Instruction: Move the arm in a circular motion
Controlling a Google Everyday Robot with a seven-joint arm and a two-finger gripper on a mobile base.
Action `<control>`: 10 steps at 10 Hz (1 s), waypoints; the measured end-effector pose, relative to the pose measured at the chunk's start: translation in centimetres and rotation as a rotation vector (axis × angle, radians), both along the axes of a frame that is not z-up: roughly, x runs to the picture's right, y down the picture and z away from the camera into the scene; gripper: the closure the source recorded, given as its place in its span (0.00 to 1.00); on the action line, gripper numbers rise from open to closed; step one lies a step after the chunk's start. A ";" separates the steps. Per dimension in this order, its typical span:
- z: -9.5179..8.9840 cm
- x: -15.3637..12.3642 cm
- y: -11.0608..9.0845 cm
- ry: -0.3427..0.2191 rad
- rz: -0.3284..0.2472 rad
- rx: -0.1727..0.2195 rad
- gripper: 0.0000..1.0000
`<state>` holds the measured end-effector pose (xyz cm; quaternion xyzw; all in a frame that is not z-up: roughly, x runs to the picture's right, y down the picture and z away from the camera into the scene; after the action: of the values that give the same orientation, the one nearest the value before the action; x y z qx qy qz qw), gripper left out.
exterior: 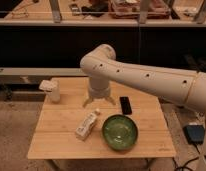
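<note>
The arm (146,77) enters from the right edge of the camera view, runs leftward above the tabletop (56,137), and bends at a rounded elbow so that its last segment points straight down over the rear centre of the surface. This posture keeps the tool (99,102) well above the boards and clear of every item, which suits a task that calls only for a free circular sweep and no contact. The tool's prongs are spread wide and hold nothing. Judged from the layout, the margin is tightest toward the black flat device (125,105), which lies below the tool on its right, and toward the white carton (87,125), which lies on its side in front of the tool. Containers: the green bowl (120,132) stands upright at the front of the tabletop, close to the carton, and its interior shows only green surface, so it appears empty. The white cup (51,90) stands at the rear left corner, well apart from the tool; its contents cannot be determined from this angle.
</note>
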<state>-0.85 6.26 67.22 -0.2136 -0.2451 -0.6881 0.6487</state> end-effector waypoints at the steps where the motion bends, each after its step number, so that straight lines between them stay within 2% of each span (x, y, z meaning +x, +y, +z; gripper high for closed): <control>1: 0.0 0.0 0.0 0.000 0.000 0.000 0.20; 4: 0.0 0.0 0.0 0.000 0.001 0.000 0.20; 6: 0.8 -1.0 -1.0 -0.004 0.004 0.000 0.20; 8: 2.5 -2.6 -3.1 0.000 0.004 0.001 0.20; 9: 4.3 -3.8 -5.1 0.002 0.002 0.002 0.20; 10: 5.2 -4.5 -6.1 0.000 0.000 0.000 0.20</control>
<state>-5.35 0.12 72.39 -0.2135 -0.2453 -0.6882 0.6485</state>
